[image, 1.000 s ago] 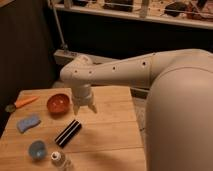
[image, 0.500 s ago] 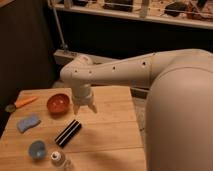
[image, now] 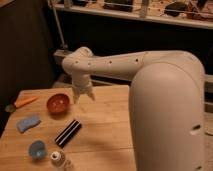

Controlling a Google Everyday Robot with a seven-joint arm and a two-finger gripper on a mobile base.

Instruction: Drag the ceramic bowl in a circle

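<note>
The ceramic bowl (image: 58, 103), small, round and orange-red, sits upright on the wooden table (image: 105, 130) at its left side. My gripper (image: 83, 97) hangs just to the right of the bowl, well above the tabletop, pointing down. Its two fingers stand apart with nothing between them, so it is open and holds nothing. It is well above the bowl's rim. The white arm reaches in from the right.
A carrot (image: 21, 103) lies at the table's far left edge. A blue sponge (image: 27, 123), a black rectangular bar (image: 68, 132), a small blue-grey dish (image: 36, 149) and a small bottle (image: 57, 160) lie toward the front left. The robot's white body (image: 167, 115) fills the right.
</note>
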